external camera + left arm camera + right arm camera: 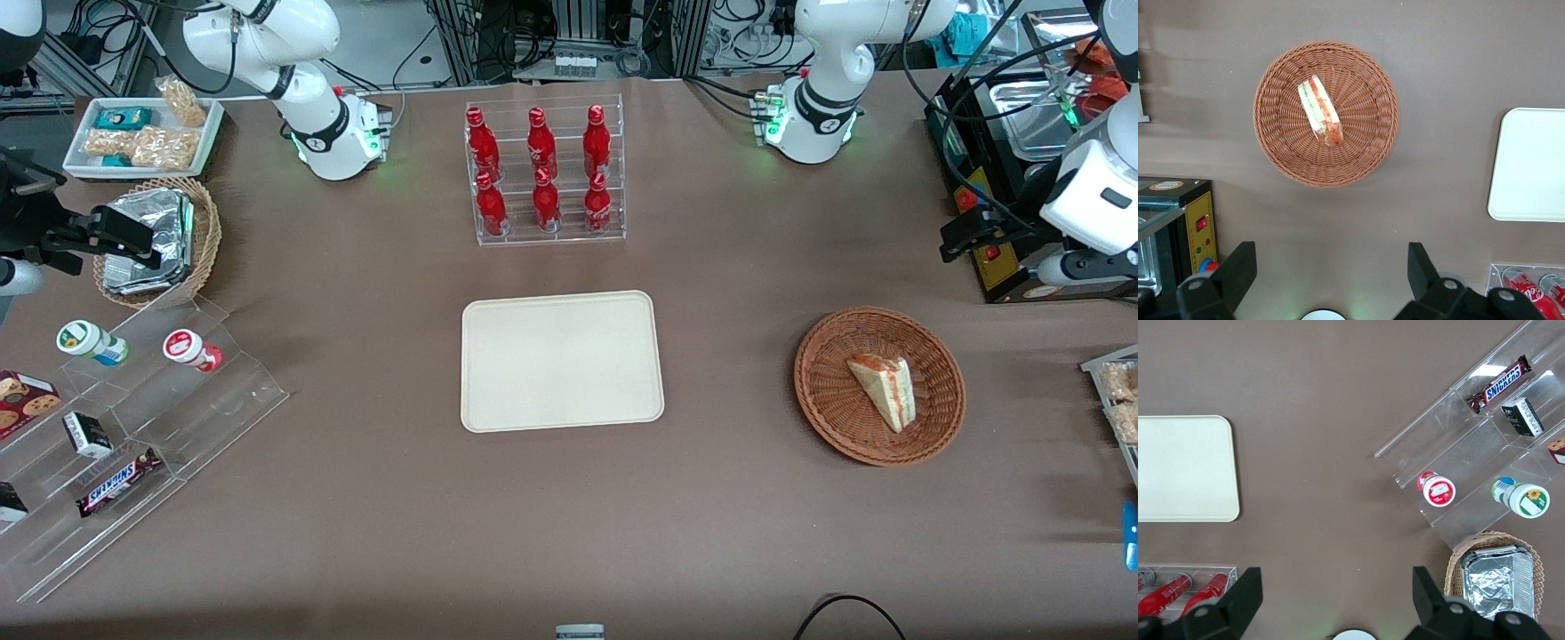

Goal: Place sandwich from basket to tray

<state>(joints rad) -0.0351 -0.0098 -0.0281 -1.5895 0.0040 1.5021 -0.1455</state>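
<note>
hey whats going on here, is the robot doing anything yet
Nothing has been picked up yet. The sandwich lies in the reddish-brown wicker basket toward the working arm's end of the table, and the cream tray at the table's middle has nothing on it. The left arm's gripper hangs above the table beside the basket, fingers open and holding nothing.

Even, bright overhead light; no hard glare on matte brown desk [373,498]. Shadows soft & short: faint one under basket [879,386] rim, another by tray [561,361] edge. Acrylic rack [133,427] shows specular streaks; foil packets [151,240] glint. Left end effector [1330,267] above desk near basket, fingers dark, wide apart, slightly soft-focus in wrist view. Front view sharp mid-frame, mild softness twd edges. Green LED glow at arm bases [805,120].
</note>
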